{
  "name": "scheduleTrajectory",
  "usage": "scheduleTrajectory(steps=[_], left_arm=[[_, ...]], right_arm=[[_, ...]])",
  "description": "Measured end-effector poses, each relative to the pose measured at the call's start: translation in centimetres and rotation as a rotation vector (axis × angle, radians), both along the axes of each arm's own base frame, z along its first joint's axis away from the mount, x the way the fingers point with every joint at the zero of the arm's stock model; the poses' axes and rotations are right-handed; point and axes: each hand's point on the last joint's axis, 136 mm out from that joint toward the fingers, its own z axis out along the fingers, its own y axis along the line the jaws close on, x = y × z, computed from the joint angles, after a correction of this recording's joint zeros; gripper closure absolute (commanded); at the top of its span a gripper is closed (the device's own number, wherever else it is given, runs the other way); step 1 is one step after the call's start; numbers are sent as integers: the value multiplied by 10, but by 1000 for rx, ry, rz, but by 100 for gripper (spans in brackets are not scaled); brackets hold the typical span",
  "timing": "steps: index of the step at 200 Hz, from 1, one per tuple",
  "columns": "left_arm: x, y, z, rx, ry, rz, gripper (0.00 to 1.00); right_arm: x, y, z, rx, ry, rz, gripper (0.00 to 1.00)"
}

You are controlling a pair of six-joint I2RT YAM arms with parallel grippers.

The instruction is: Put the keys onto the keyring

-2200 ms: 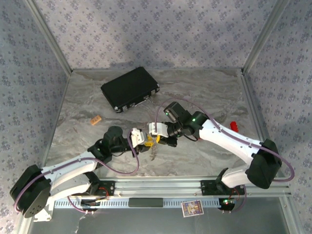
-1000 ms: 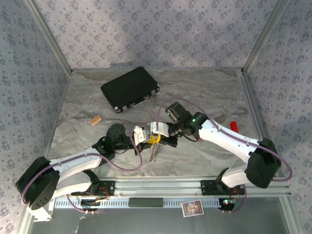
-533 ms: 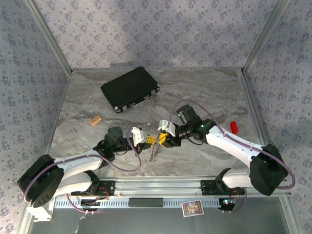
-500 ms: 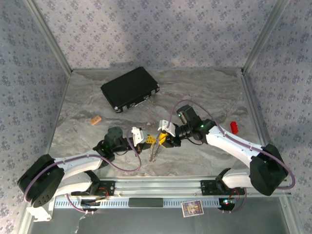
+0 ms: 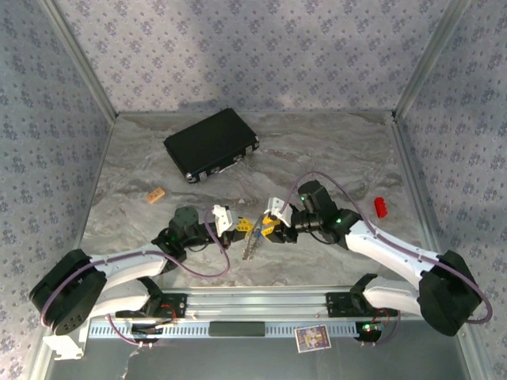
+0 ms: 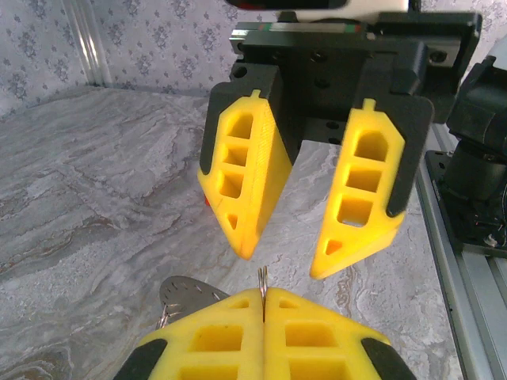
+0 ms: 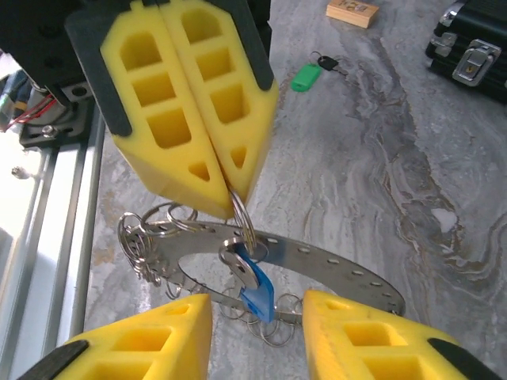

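Observation:
My left gripper (image 5: 240,229) is shut on a thin split ring (image 7: 247,222) that hangs from the keyring (image 7: 341,273), a flat grey metal ring with holes and several small wire loops. In the left wrist view the wire pokes up between the closed left gripper (image 6: 263,297). A key with a blue tag (image 7: 257,299) dangles from that split ring. My right gripper (image 7: 257,317) is open just short of the blue key, fingers apart on either side, touching nothing. The green-tagged key (image 7: 305,77) lies on the table beyond the left gripper (image 7: 230,198).
A black case (image 5: 211,144) lies at the back left. A small wooden block (image 5: 156,193) sits left of the arms and a red object (image 5: 379,206) to the right. The metal rail (image 5: 253,305) runs along the near edge.
The right gripper has opened. The left gripper has closed, holding the ring with the blue key.

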Motion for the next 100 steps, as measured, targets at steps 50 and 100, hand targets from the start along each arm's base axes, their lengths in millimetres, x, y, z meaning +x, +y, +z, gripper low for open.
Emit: scheduleTrajectory(steps=[50, 100], left_arm=[[-1, 1, 0, -1, 0, 0, 100], [-3, 3, 5, -11, -11, 0, 100]], right_arm=[[6, 7, -21, -11, 21, -33, 61], [11, 18, -27, 12, 39, -32, 60]])
